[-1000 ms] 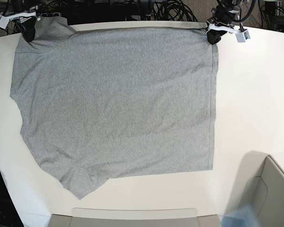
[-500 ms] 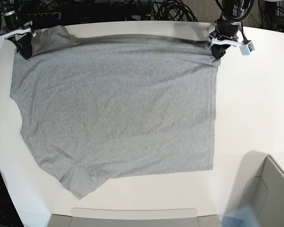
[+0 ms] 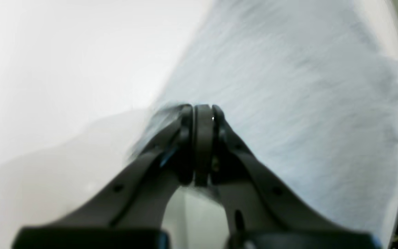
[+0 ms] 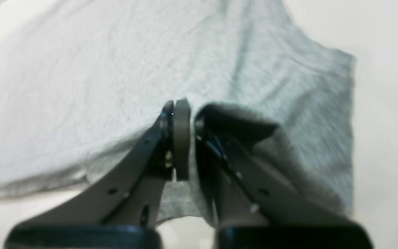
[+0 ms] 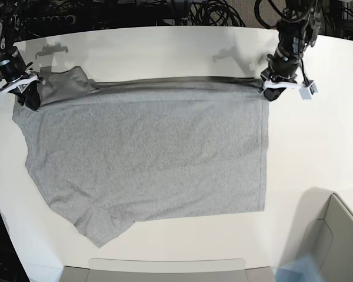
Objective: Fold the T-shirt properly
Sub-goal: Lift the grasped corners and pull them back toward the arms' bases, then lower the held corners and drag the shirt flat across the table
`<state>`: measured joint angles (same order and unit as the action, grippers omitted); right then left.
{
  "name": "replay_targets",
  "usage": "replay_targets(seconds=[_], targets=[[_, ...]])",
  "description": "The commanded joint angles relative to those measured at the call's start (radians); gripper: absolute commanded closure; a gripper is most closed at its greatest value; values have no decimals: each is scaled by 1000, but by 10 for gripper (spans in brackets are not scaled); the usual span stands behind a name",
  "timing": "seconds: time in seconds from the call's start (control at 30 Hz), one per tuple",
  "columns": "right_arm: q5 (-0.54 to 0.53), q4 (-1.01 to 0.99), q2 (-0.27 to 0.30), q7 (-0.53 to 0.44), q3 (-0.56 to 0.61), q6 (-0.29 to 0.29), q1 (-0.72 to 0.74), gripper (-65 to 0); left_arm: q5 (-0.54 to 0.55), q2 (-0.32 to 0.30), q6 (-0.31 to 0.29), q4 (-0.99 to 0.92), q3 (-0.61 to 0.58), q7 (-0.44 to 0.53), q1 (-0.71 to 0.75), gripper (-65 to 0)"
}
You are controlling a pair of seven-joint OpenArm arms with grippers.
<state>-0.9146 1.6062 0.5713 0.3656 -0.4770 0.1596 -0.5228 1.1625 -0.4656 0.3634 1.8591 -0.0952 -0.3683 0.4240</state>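
Both claws are pinched on the T-shirt [image 5: 147,153]: I see my left claw [image 5: 270,93] clamping the hem corner at the far right of the base view, and my right claw [image 5: 25,97] gripping the shoulder edge at the far left. Between them the far edge is lifted into a taut fold, while the rest lies flat, plain side up, on the white tabletop [image 5: 317,147].

There is one T-shirt [image 5: 147,153], grey, lying on one white bench [image 5: 317,153]. There are two arms, and each has one end effector: the left end effector [image 5: 270,91] and the right end effector [image 5: 26,97]. One grey box [image 5: 332,241] sits at the bench's corner. Many black cables [image 5: 217,12] lie behind.
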Motion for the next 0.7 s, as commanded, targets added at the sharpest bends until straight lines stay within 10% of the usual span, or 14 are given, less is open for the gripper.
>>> replay_targets(seconds=[0.0, 0.67], targets=[[10, 13, 11, -9, -13, 7, 39, 0, -5, -8, 15, 10, 8, -1, -18, 0], [490, -254, -138, 189, -9, 225, 560, 0, 3, -6, 49, -247, 1, -94, -313, 0]])
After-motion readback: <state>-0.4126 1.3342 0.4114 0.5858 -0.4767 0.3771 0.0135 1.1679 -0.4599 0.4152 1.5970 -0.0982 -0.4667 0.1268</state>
